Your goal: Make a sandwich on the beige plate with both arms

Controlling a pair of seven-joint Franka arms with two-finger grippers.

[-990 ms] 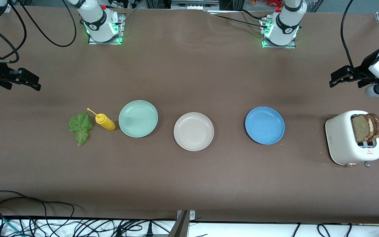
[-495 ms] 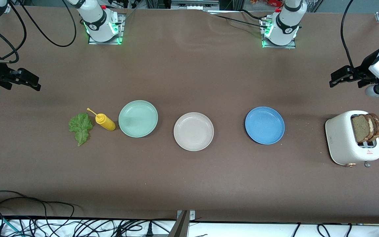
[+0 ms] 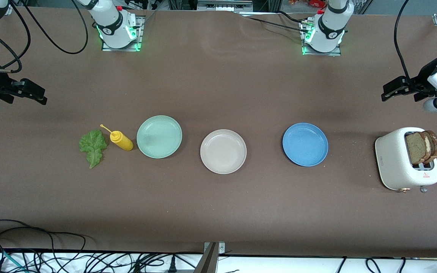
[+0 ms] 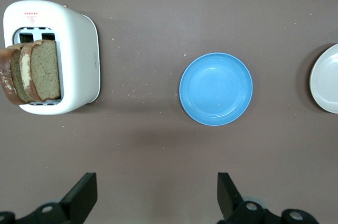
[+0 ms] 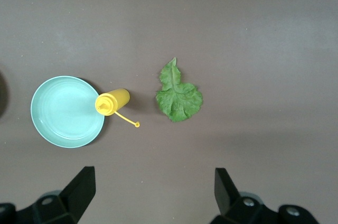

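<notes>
Nothing yet on the beige plate (image 3: 223,151), bare at mid-worktop (image 3: 218,83) between the mint-green plate (image 3: 159,136) and the blue plate (image 3: 305,144). Two bread slices (image 3: 422,147) upright in the white toaster (image 3: 406,159) at the left arm's end; lettuce leaf (image 3: 93,146) flat beside the yellow squeeze bottle (image 3: 121,140) at the right arm's end. Left claw (image 4: 156,197) spread wide and empty, poised over bare worktop between toaster and blue plate; right claw (image 5: 150,195) likewise wide apart and empty, over bare worktop near the lettuce and bottle. Likely first step: a bread slice out of the toaster. Best done by lowering the left claw straight over the slot, pinching one slice across its flat faces near the top crust, and lifting vertically to avoid tipping the toaster or dragging the second slice along.
</notes>
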